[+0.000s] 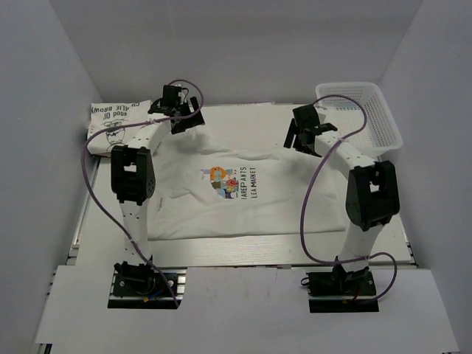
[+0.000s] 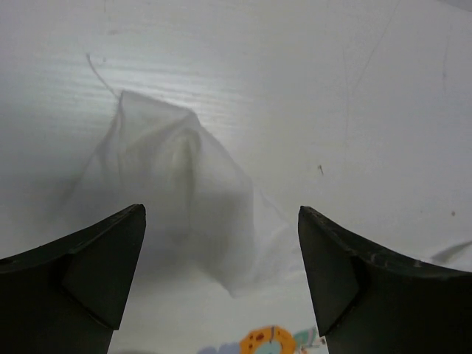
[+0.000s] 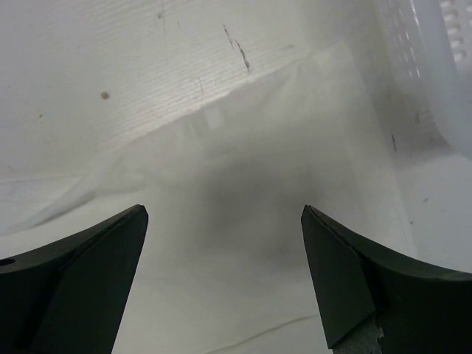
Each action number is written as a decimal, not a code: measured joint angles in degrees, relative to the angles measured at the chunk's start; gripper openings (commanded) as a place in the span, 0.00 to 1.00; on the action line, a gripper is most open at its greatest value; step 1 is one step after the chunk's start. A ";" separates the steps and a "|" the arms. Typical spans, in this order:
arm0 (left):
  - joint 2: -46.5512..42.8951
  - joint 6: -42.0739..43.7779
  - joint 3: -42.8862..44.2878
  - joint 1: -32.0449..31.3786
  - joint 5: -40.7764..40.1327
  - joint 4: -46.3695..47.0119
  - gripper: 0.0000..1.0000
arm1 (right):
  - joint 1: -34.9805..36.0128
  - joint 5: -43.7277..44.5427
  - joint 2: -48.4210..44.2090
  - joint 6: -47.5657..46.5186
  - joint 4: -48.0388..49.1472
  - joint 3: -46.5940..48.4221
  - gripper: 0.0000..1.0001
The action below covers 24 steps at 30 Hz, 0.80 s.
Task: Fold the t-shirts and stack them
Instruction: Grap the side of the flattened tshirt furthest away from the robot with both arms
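A white t-shirt with a colourful cartoon print (image 1: 232, 182) lies spread flat in the middle of the table. A second white tee with a black Charlie Brown drawing (image 1: 110, 127) lies folded at the far left. My left gripper (image 1: 179, 114) is open above the spread shirt's far left corner; a bunched bit of its cloth (image 2: 177, 177) lies between the fingers, and the print's edge (image 2: 273, 343) shows below. My right gripper (image 1: 299, 134) is open above the shirt's far right part, with flat white cloth (image 3: 243, 192) under it.
A white mesh basket (image 1: 361, 114) stands at the far right, its wall in the right wrist view (image 3: 424, 66). White walls close in the table on the left, back and right. Purple cables loop beside both arms.
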 measured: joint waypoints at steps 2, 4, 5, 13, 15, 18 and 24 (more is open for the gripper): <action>4.92 0.90 6.32 0.02 0.26 -1.25 0.93 | -0.26 -0.15 3.98 -1.01 -0.04 4.31 0.90; 9.44 1.46 12.07 0.02 0.31 -2.73 0.93 | -0.46 -0.26 7.48 -1.66 -0.17 8.39 0.90; 11.43 1.68 14.32 0.02 0.28 -2.97 0.93 | -0.59 -0.37 9.27 -2.08 -0.24 10.32 0.90; 17.51 1.99 17.70 0.02 -0.70 -4.66 0.42 | -1.68 -1.33 16.11 -3.39 -1.44 17.00 0.90; 17.49 2.45 17.53 0.02 -0.57 -4.17 0.24 | -1.95 -1.36 17.18 -3.43 -1.66 17.88 0.90; 17.31 3.04 16.61 0.04 -0.17 -2.91 0.00 | -2.43 -1.57 19.50 -3.34 -2.03 20.48 0.90; 14.60 4.26 10.86 0.04 -0.33 -0.68 0.00 | -2.82 -1.14 23.43 -2.05 -3.91 23.58 0.90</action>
